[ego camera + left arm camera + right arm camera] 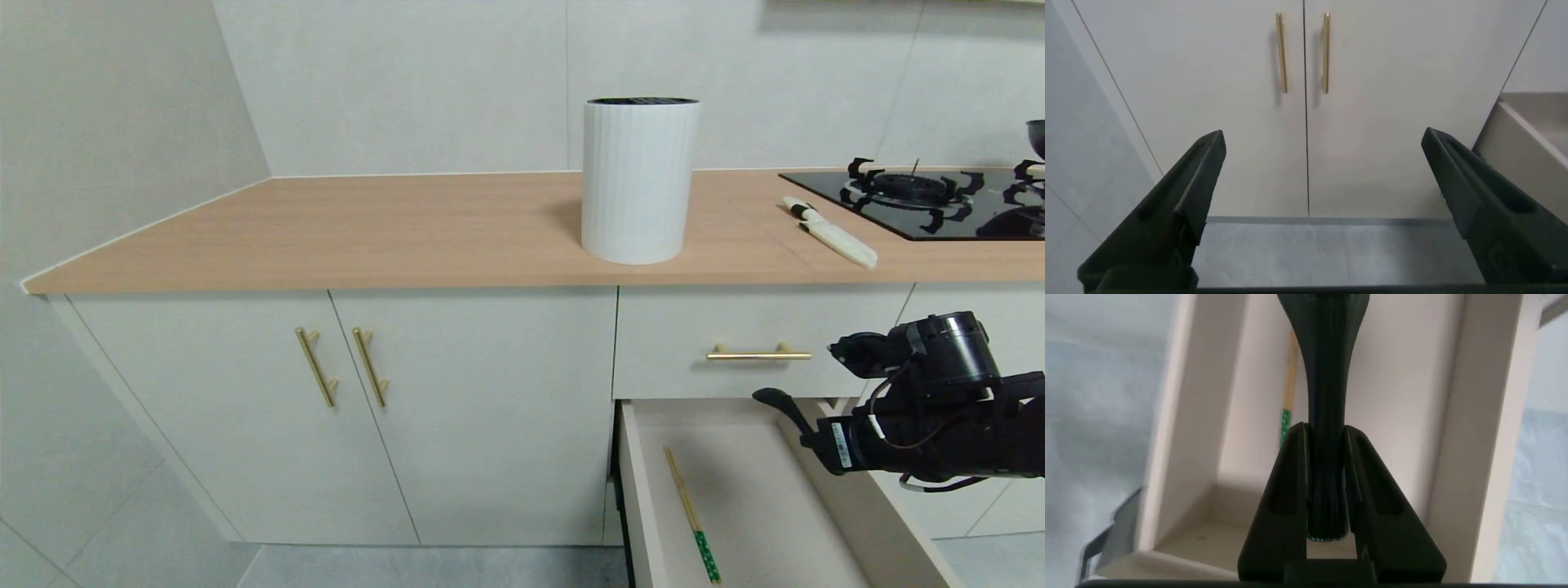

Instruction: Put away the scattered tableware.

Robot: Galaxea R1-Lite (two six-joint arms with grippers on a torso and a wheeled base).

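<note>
Right end effector (816, 441), low at the right, is clamped narrow on a black utensil (780, 407) by its handle. It hangs over the open drawer (630, 482), with the utensil's wider end pointing toward the drawer's back.

Table (408, 237): long wooden top, mostly bare to the left. Black hob (922, 204) at the far right.

Drawer: pulled well out beneath the table's right part. Pale floor, side walls close on either side of the held utensil.

White ribbed holder (638, 180): upright near the table's front edge.

Knife (829, 233): pale, lying between holder and hob, just beside the hob's corner.

Chopsticks (686, 510): one green-tipped pair, flat on the drawer floor toward its left wall.

Left end effector (1323, 143): spread wide, holding nothing, low and facing the cabinet doors (1396, 122).

Progress, my reading: chopsticks stowed, utensil about to follow, knife not yet collected. Roughly midway.

Room: drawer floor right of the chopsticks is free for a release. The drawer's right wall and the drawer front above are the edges to mind.
</note>
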